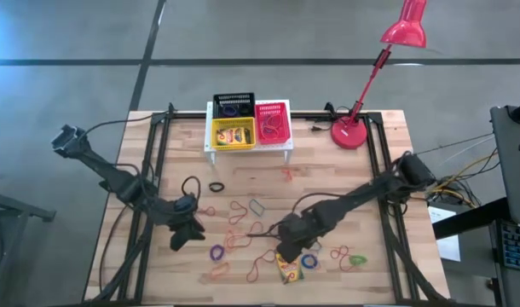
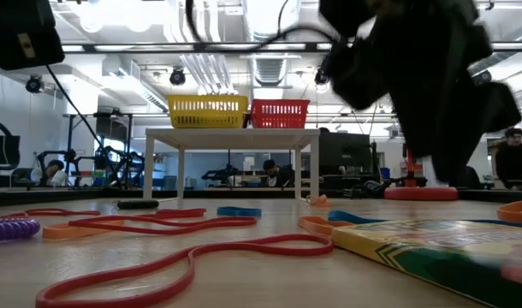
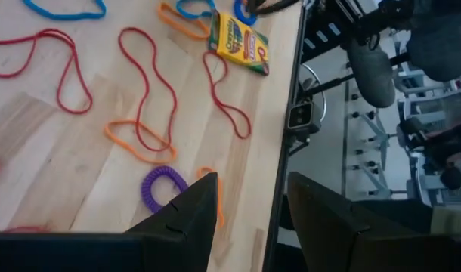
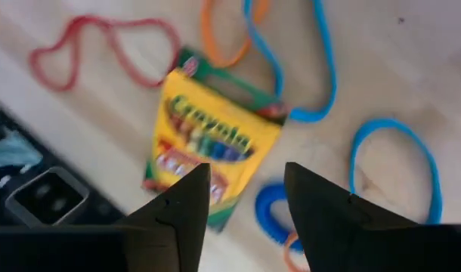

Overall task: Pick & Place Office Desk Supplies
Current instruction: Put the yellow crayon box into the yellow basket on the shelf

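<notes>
The right gripper hangs with jaws parted and nothing held, just above the crayon box lying flat near the bench's front edge among loose bands. A sound grasp calls for a straight descent, fingers straddling the box's narrow width, clear of the blue band. The left gripper waits released near the front-left.

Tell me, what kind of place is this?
Probably a robotics lab or workshop: two robot arms work at a wooden table, the floor is bare concrete, and the low view shows more benches and equipment under strip lights.
</notes>
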